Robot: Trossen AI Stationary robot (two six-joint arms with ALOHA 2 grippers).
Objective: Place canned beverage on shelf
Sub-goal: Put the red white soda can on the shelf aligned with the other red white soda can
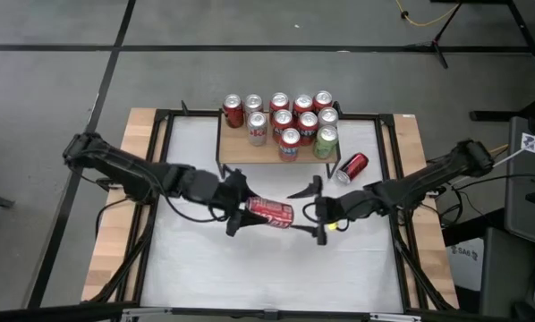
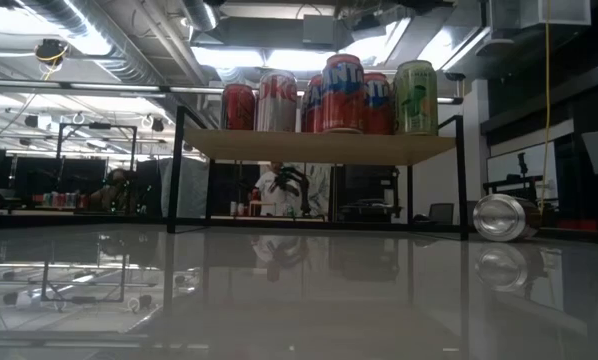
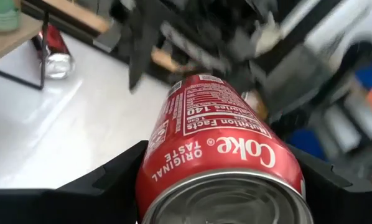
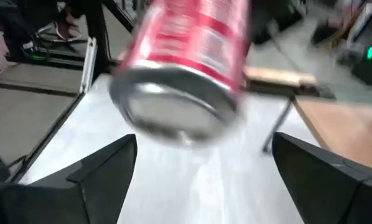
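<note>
A red Coke can (image 1: 272,212) hangs level over the table's middle with my left gripper (image 1: 243,211) shut on it. My right gripper (image 1: 315,213) stands open just off the can's right end, its fingers apart and touching nothing; in its wrist view the can's end (image 4: 176,102) faces it. The shelf (image 1: 250,154), a light-wood top on thin black legs, stands at the far side with several upright cans (image 1: 290,121) on it. Neither gripper shows in the low view. My left gripper pinches the can's side wall (image 3: 158,165) between its two fingers (image 3: 108,180), at the end nearest the wrist. The fingers come level from the table's left and lie along the can. The can is lifted clear, on its side, its far end toward the right gripper.
Another red can (image 1: 352,166) lies on its side on the white table (image 1: 205,268), right of the shelf, and also shows in the low view (image 2: 506,217). A black frame (image 1: 157,179) rims the table. Bare white surface lies toward the near edge.
</note>
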